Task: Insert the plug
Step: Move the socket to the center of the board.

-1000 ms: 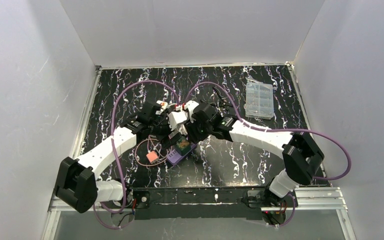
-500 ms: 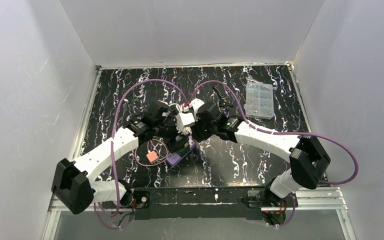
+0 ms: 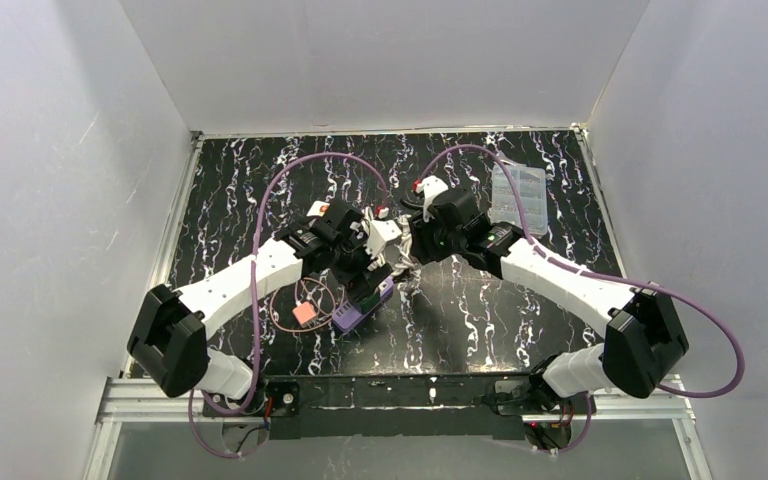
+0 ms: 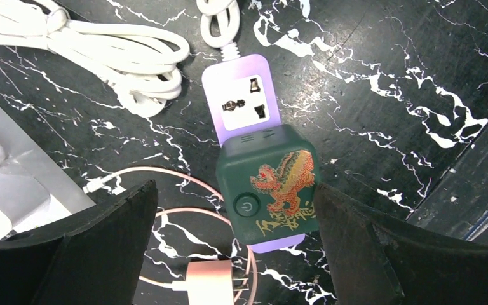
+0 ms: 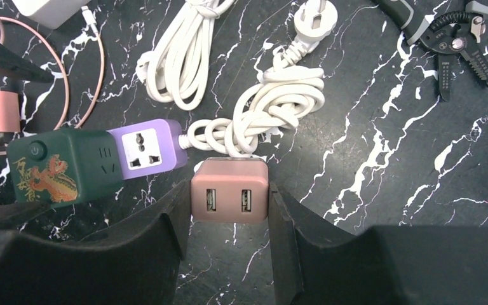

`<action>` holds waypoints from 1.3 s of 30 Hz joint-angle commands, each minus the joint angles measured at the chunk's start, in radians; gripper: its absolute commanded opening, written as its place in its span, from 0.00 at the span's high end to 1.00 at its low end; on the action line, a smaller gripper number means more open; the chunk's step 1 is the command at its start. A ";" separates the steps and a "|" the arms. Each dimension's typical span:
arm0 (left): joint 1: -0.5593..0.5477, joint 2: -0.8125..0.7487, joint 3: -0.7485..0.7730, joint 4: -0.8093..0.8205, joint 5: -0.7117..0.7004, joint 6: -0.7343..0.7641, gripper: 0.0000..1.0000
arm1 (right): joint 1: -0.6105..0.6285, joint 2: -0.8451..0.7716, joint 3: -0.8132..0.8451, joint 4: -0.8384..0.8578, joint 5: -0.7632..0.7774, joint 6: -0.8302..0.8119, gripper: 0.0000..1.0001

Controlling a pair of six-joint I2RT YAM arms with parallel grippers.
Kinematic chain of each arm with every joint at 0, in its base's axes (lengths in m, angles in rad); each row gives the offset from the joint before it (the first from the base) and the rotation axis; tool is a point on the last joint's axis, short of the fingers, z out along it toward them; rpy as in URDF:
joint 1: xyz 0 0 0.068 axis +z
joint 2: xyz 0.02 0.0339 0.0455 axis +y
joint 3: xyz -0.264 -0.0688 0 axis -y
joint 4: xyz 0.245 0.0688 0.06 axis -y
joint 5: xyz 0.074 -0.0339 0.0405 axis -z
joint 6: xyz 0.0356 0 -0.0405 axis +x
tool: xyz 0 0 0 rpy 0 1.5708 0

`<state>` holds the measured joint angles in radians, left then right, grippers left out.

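A purple power strip (image 4: 241,108) lies on the black marbled table with one bare socket showing. A dark green cube adapter (image 4: 270,190) with a dragon print sits plugged into its other end. My left gripper (image 4: 235,210) hangs open over that cube: the right finger is close beside it and the left finger is well clear. My right gripper (image 5: 229,197) is shut on a pink USB charger plug (image 5: 230,189), held above the table just right of the strip's free socket (image 5: 146,146). From above, the left gripper hovers over the strip (image 3: 352,316) and the right one is to the right of it.
A second pink plug (image 4: 208,283) with a thin pink cable lies near the strip's green end. The strip's white cord (image 5: 279,105) is coiled behind it. Pliers (image 5: 448,38) and a clear parts box (image 3: 518,199) sit at the back right. A white block (image 4: 0,190) is at the left.
Both arms have swung to the right. The right gripper, still holding the pink charger, has drawn back from the left one a little to the right.
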<state>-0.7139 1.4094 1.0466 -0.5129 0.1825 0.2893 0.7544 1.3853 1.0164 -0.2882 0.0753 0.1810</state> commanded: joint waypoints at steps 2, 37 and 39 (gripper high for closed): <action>-0.009 -0.029 0.021 -0.091 0.006 -0.070 0.07 | -0.026 -0.044 -0.015 0.018 -0.015 0.015 0.99; -0.033 0.150 0.045 -0.095 0.149 0.215 0.60 | -0.161 -0.154 -0.038 -0.042 -0.068 0.064 0.99; -0.033 0.158 0.042 -0.103 0.178 0.255 0.64 | -0.164 -0.160 -0.039 -0.049 -0.065 0.065 0.99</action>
<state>-0.7418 1.5291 1.0836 -0.5861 0.2874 0.4393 0.5987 1.2606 0.9833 -0.3420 0.0154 0.2344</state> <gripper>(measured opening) 0.607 0.511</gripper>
